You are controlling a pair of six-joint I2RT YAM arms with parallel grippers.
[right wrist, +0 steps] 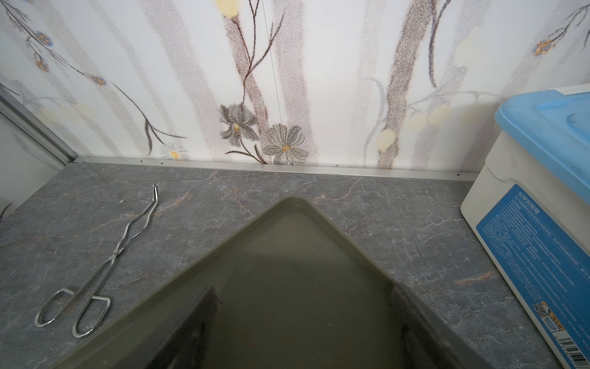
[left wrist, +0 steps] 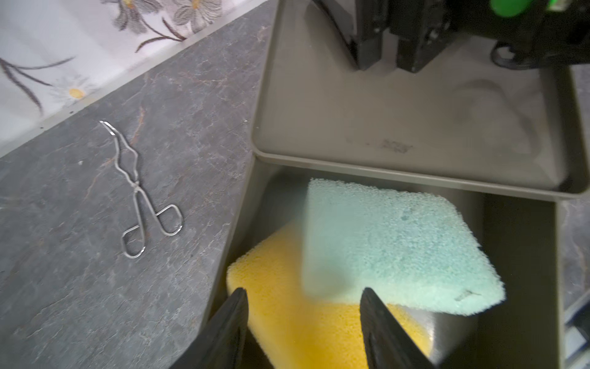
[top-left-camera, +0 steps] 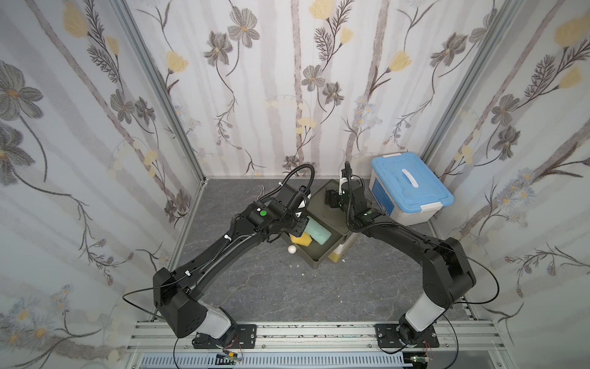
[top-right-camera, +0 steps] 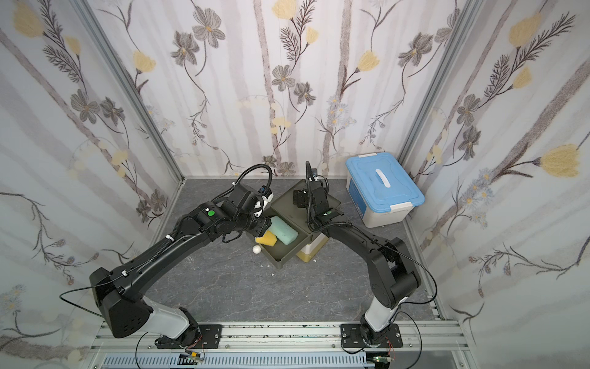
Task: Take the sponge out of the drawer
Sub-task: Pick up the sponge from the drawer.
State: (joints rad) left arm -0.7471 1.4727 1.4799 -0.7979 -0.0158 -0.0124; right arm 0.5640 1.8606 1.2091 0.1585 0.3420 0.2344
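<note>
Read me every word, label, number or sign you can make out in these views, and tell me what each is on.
Blue label on the white storage box: Chinese heading and fine print, too blurred to read.
QR code and barcode on that label: digits too small to read.
Embossed mark atop the drawer unit: blurred, unreadable.
No other text shows.

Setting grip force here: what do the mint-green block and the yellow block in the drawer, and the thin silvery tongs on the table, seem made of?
Mint-green block: looks like soft open-cell foam sponge, matte, pores visible all over. Yellow block: foam sponge too, matte, finer grainy texture. Thin silvery tongs: probably bent steel wire, polished, catching bright glints.
</note>
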